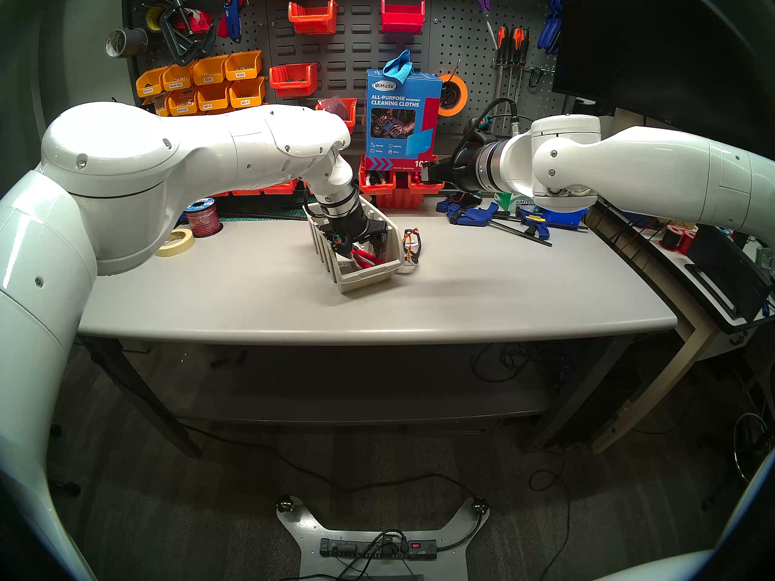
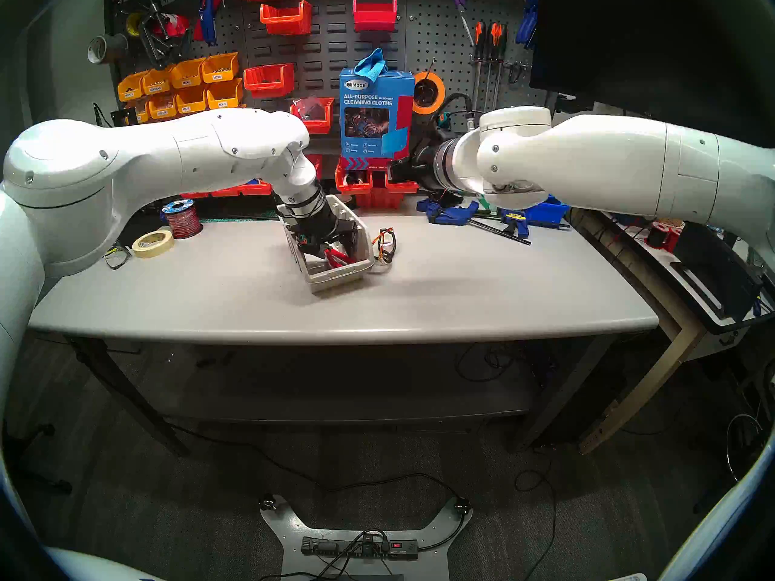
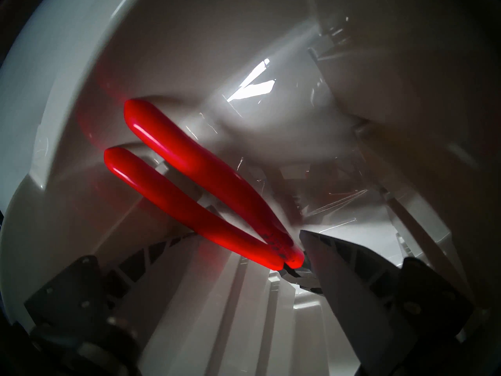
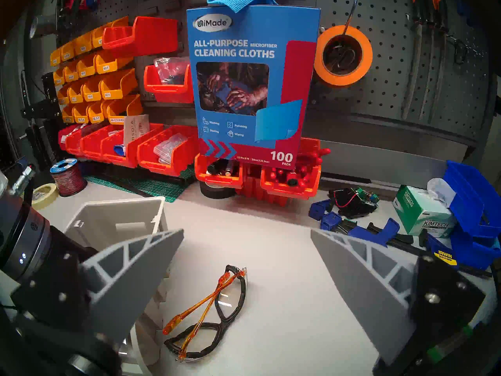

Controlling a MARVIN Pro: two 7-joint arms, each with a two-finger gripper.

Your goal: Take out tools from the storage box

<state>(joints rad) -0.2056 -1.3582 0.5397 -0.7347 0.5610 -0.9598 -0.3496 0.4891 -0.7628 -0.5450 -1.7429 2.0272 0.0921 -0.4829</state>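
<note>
The beige-grey storage box (image 1: 365,280) stands mid-table, its low front lip toward me. My left gripper (image 1: 362,244) reaches down into it with its fingers apart. In the left wrist view the red-handled pliers (image 3: 189,182) lie on the box floor between the open fingers (image 3: 352,272), their dark head against the right finger. The pliers' handles (image 1: 369,258) show red inside the box. Folded safety glasses (image 1: 412,244) with orange-and-black arms lie on the table just right of the box. My right gripper (image 1: 432,171) hovers open and empty at the back; the glasses (image 4: 217,307) are below it.
Blue bar clamps (image 1: 495,217) lie at the back right beside a Kimtech box (image 4: 423,212) and a blue bin (image 4: 471,204). Red bins (image 1: 398,186) and a cleaning-cloth box (image 1: 400,119) line the back. A tape roll (image 1: 178,241) and a wire spool (image 1: 203,217) sit at the left.
</note>
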